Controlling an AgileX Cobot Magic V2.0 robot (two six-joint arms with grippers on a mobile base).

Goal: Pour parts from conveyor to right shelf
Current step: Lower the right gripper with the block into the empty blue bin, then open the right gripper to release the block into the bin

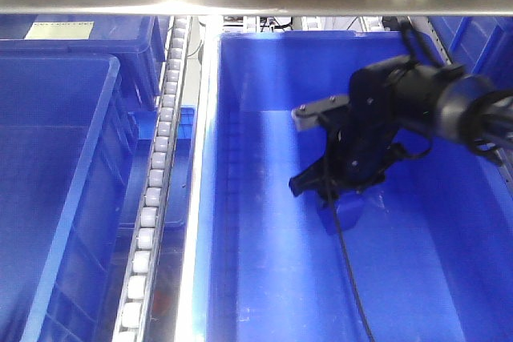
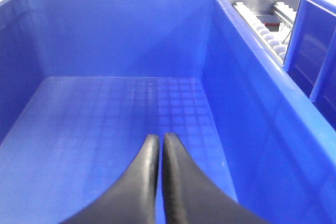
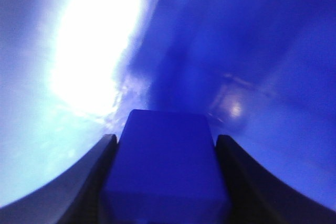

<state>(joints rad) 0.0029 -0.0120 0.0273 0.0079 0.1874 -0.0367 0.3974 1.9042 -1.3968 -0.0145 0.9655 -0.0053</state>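
— Where's the blue block?
— Clamped in the right hand, low inside the shelf's big blue bin — floor just beneath.
— The left hand?
— Pinched closed, empty, over another bin.

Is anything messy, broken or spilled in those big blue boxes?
Nothing stands out. The right gripper holds a blue part down inside the big blue bin. The left gripper is shut over another bin, whose visible floor looks bare.
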